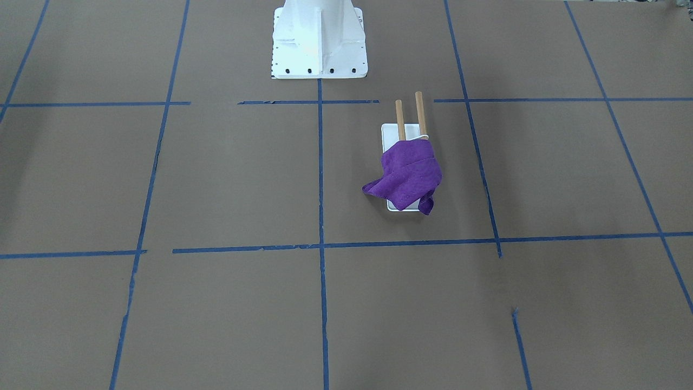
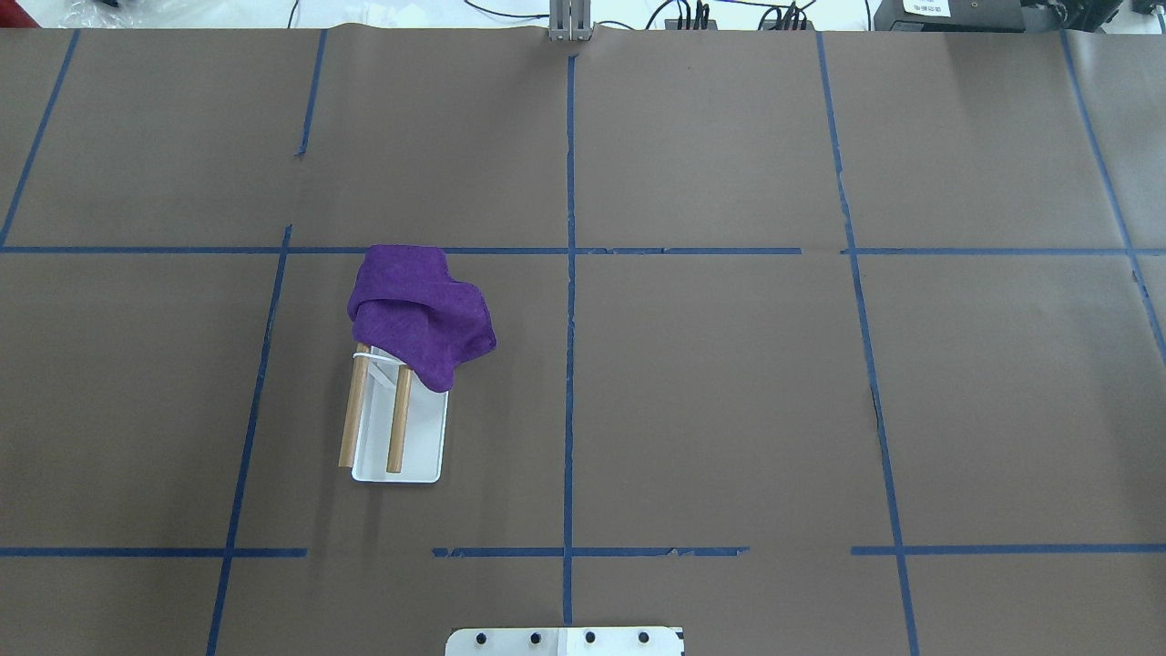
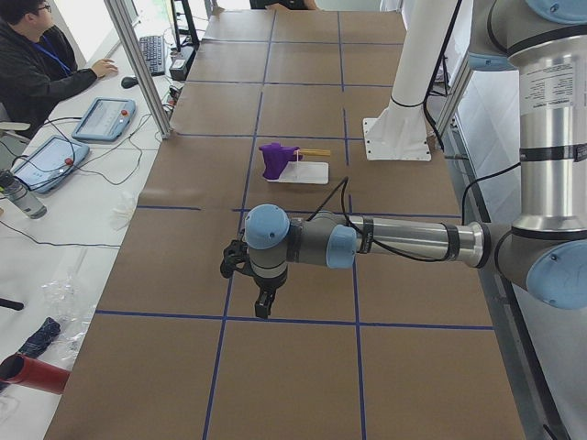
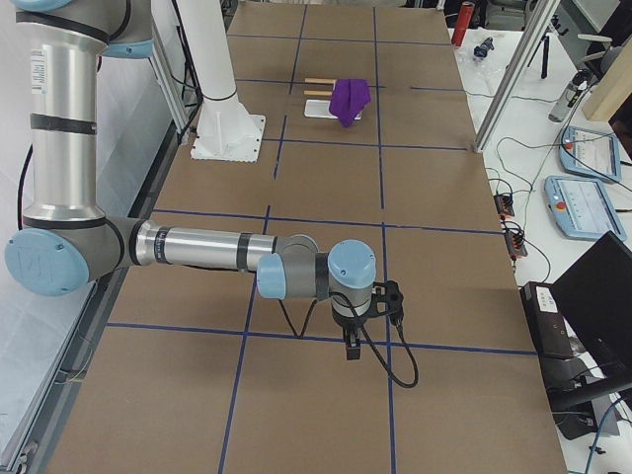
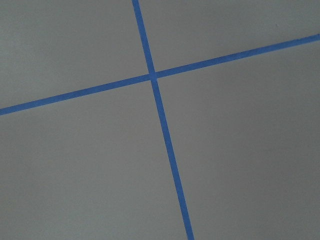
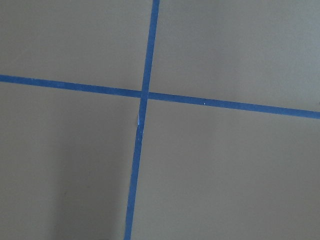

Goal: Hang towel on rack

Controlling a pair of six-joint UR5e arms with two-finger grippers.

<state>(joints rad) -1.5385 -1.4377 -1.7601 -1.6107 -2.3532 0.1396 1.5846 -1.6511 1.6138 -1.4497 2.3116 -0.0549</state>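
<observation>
A purple towel (image 2: 419, 314) is draped in a bunch over one end of the rack's two wooden dowels (image 2: 398, 424), with a corner hanging to the table. The rack's white base (image 2: 424, 437) lies left of centre in the overhead view. The towel (image 1: 409, 176) and the rack base (image 1: 390, 138) also show in the front view. My left gripper (image 3: 261, 307) and right gripper (image 4: 353, 348) hang above the table's two ends, far from the rack. They show only in the side views, so I cannot tell if they are open or shut. The wrist views show only paper and tape.
The table is covered with brown paper marked by a blue tape grid (image 2: 570, 364). The white robot pedestal (image 1: 319, 49) stands at the robot's edge. An operator (image 3: 37, 64) sits at a side desk with tablets (image 3: 103, 119) and cables.
</observation>
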